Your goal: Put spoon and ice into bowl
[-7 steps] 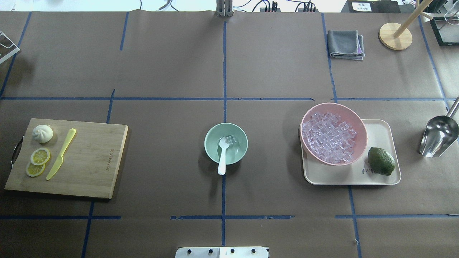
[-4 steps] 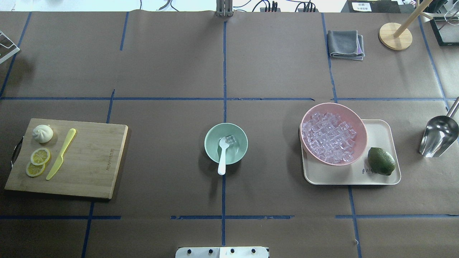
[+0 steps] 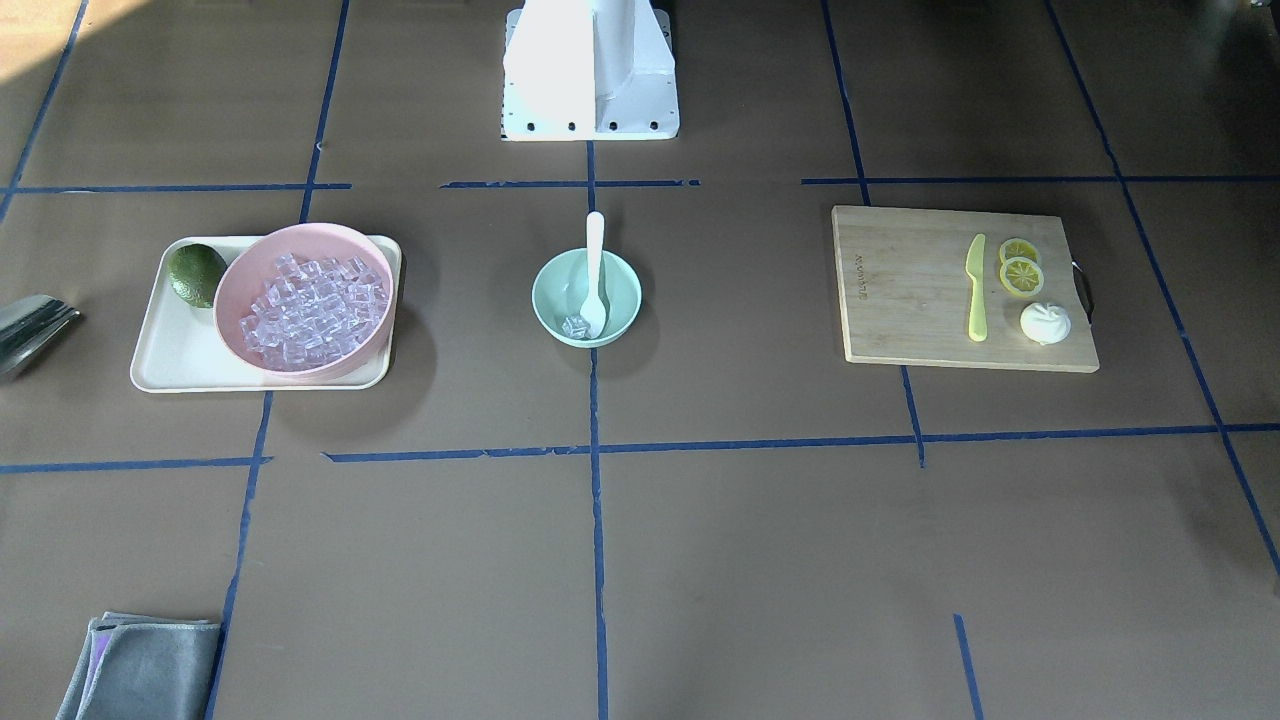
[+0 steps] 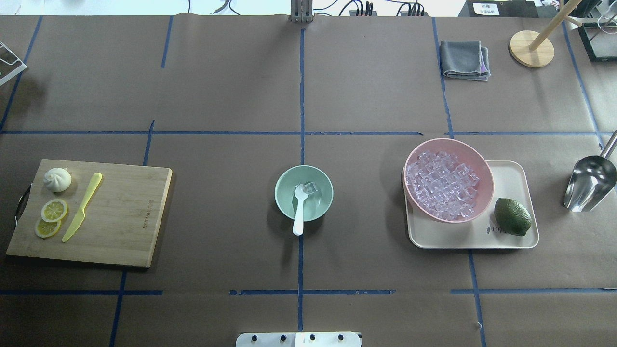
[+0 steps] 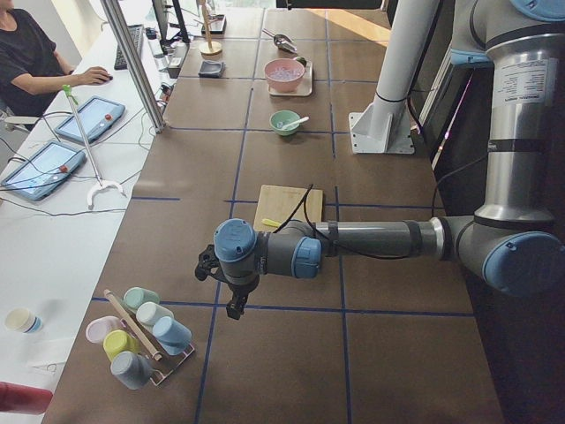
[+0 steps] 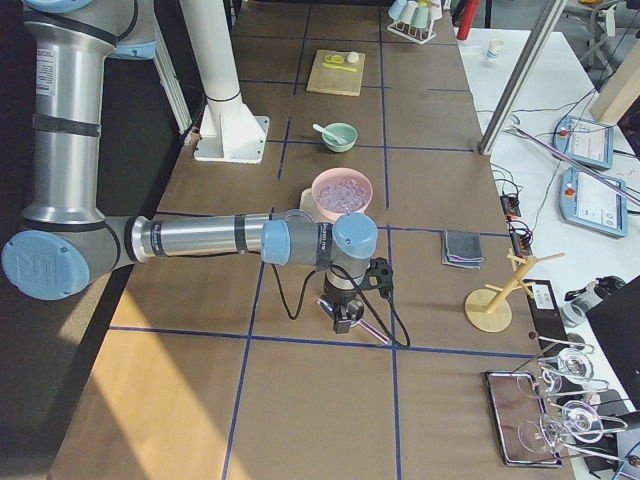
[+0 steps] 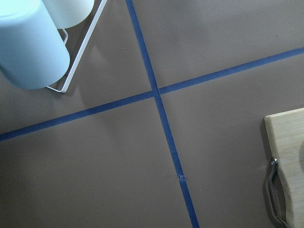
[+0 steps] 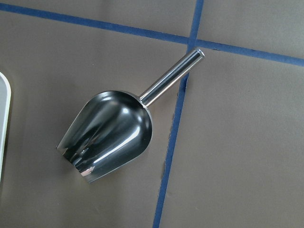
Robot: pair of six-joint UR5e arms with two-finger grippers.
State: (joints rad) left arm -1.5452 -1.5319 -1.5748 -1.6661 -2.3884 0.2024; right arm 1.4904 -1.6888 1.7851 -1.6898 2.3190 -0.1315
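The mint-green bowl (image 4: 278,193) stands at the table's middle. The white spoon (image 4: 299,212) lies in it, head inside, handle over the near rim. One clear ice cube (image 4: 311,188) sits in the bowl beside the spoon's head. All three also show in the front view: bowl (image 3: 590,338), spoon (image 3: 596,255), ice (image 3: 575,326). My left gripper (image 5: 231,305) hangs over the table's far left end, beyond the cutting board. My right gripper (image 6: 343,322) hangs over the far right end, above the metal scoop. I cannot tell whether either is open or shut.
A pink bowl (image 4: 489,193) full of ice cubes stands on a cream tray (image 4: 512,179) with an avocado (image 4: 512,217). A metal scoop (image 4: 590,183) lies right of it. A cutting board (image 4: 125,217) with a yellow-green knife (image 4: 83,206) lies left. A cup rack (image 5: 141,336) stands at the left end.
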